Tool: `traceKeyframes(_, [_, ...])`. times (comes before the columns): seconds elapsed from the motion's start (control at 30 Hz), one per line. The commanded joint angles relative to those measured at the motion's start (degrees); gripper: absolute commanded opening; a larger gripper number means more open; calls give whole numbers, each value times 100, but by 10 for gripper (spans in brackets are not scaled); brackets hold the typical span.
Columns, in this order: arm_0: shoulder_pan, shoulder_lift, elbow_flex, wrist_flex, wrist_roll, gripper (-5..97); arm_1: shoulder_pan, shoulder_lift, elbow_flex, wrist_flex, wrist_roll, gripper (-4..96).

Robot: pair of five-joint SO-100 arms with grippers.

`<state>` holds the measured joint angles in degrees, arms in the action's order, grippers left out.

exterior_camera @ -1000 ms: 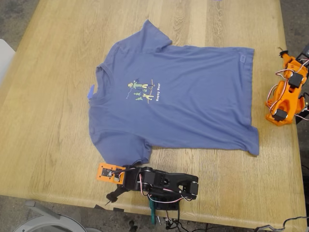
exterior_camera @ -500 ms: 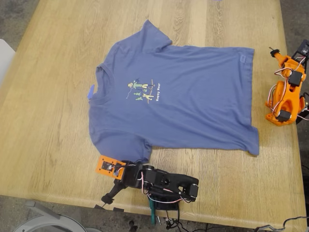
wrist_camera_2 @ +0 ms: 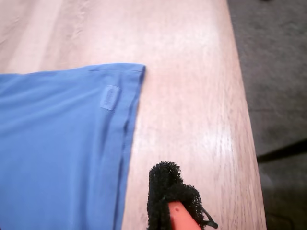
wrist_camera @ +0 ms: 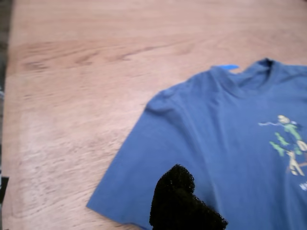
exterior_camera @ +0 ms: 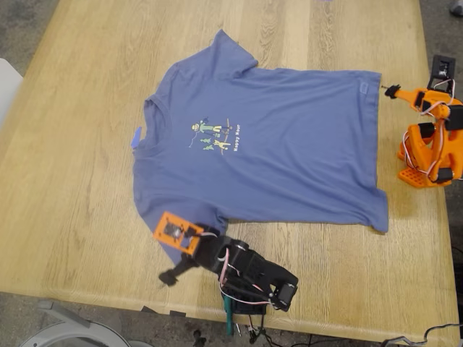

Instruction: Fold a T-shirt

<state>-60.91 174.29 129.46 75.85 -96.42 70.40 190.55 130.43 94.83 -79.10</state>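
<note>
**Spotter:** Where does the T-shirt [exterior_camera: 264,148] lie from your fingers?

**Operator:** It lies flat and unfolded on the surface [exterior_camera: 72,181], its long axis running collar to hem across the exterior view, collar toward that view's left. My first gripper [exterior_camera: 176,254] hangs over the lower sleeve [wrist_camera: 144,177]; in the first wrist view the sleeve cloth runs right under the one dark fingertip [wrist_camera: 178,199] that shows, and the collar lies ahead of it and off to one side.

**Spotter:** And the other arm?

**Operator:** My second gripper [exterior_camera: 391,90] sits just off the hem corner [wrist_camera_2: 136,69]. That corner lies ahead of the foam-tipped finger [wrist_camera_2: 165,189] and across from it, with bare wood between them.

**Spotter:** Spread or pressed together?

**Operator:** I cannot tell for either. Each wrist view shows only one fingertip, and the exterior view is too small to judge. Neither looks to be pinching cloth.

**Spotter:** So which one is nearer?

**Operator:** The first, I'd say; it's already above the sleeve. The second needs to reach toward the hem edge before any grip.
</note>
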Motion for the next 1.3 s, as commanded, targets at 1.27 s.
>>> traceKeyframes(1.27, [2364,-8244,-3788,-5590,123,583,-6680,-8613,-4983,-3041,105,413])
